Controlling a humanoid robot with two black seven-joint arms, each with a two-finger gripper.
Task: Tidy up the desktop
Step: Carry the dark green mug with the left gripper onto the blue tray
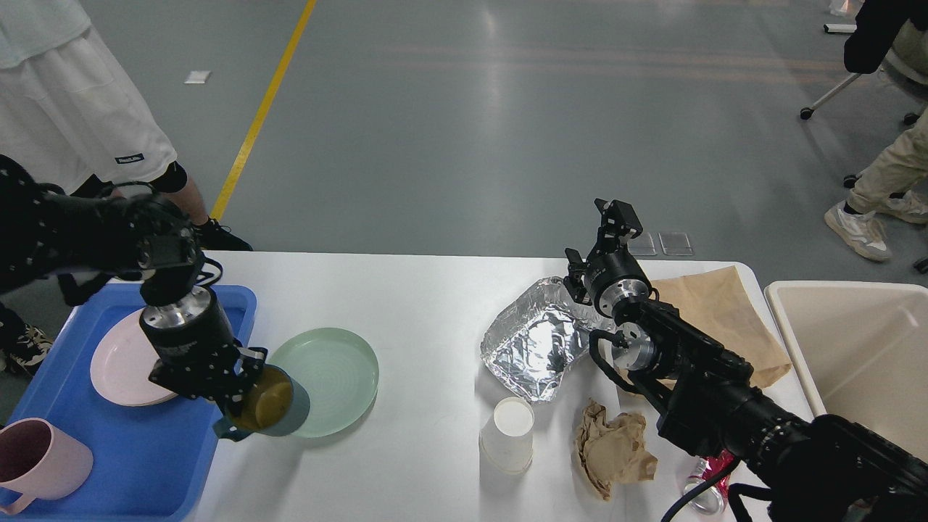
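Observation:
The white desktop point(428, 312) fills the lower half of the head view. My left gripper point(243, 406) is shut on the rim of a dark teal cup point(272, 411), which is lifted and tilted over the near left edge of a pale green plate point(330, 380). My right gripper point(612, 221) hangs open above the table's far edge, with nothing between its fingers. Below it lies a crumpled foil sheet point(540, 341). A white paper cup point(509, 433), a crumpled brown paper wad point(612, 449) and a brown paper bag point(721, 319) lie at right.
A blue tray point(138, 464) at left holds a pink plate point(119, 362) and a pink mug point(36, 460). A beige bin point(855, 355) stands off the right end. A red can point(707, 486) peeks out under my right arm. People stand beyond the table.

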